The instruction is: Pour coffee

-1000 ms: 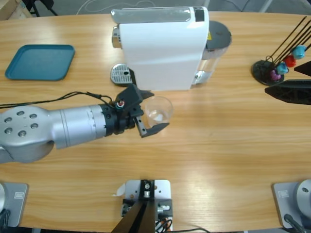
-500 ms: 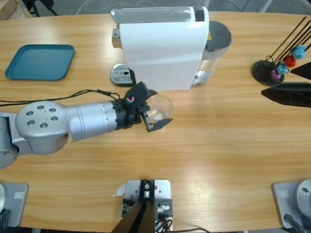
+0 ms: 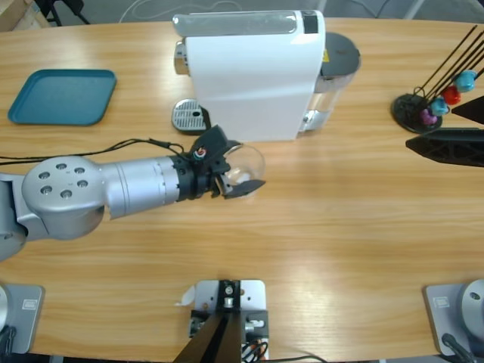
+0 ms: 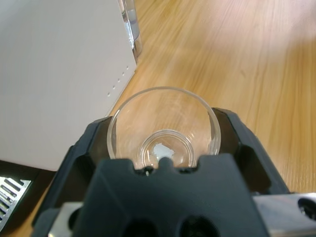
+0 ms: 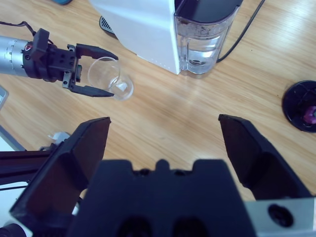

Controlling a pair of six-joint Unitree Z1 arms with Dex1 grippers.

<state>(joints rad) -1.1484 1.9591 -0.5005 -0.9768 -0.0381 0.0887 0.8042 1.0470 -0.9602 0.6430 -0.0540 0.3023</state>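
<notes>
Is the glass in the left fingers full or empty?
Empty: the glass between the left gripper fingers shows only its clear base, a white patch there and the wooden table through its walls.

Teal tray point(image 3: 62, 96) upper left of high view, flat on table point(image 3: 340, 249). Round metal drip grate point(image 3: 189, 116) right of tray, touching front-left base of white coffee machine point(image 3: 253, 76) at top centre. Clear water tank point(image 5: 207, 34) with dark lid on machine's right side; black cable point(image 5: 252, 24) behind it. Black capsule stand point(image 3: 417, 110) with thin rods, far right; blue, red, purple capsules point(image 3: 446, 98) on it.
</notes>
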